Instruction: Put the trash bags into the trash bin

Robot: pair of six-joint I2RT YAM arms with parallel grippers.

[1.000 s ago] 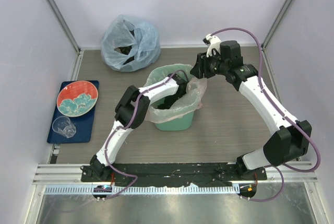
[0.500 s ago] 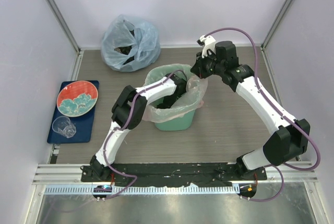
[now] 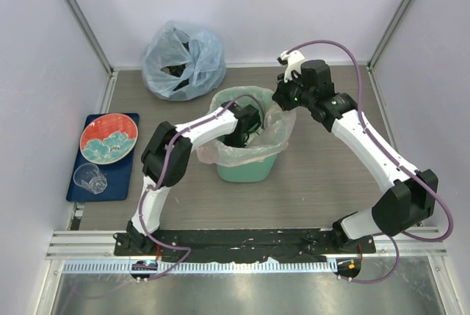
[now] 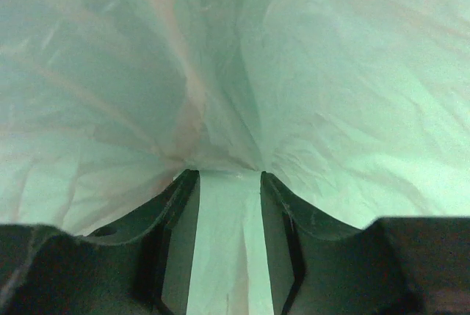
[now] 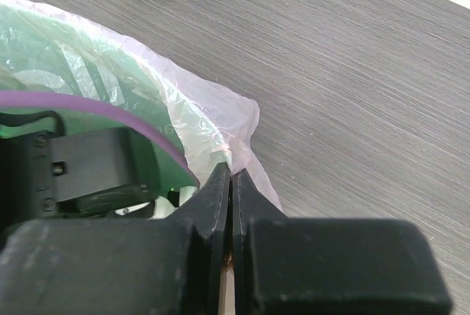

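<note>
Right gripper (image 5: 230, 177) now tight on pink bag (image 5: 213, 113)

Your right gripper (image 5: 230, 180) has closed since a second ago and now pinches the pink bag (image 5: 220, 120) edge at the 2 o'clock rim of the bin (image 3: 247, 170). Your left gripper (image 4: 229, 183), inside the bag, has parted wider. Its elbow (image 3: 160, 159) has swung toward 9 o'clock.

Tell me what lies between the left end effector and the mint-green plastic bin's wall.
The thin, translucent pale-pink plastic bag, lining the bin; the left wrist view shows it.
</note>
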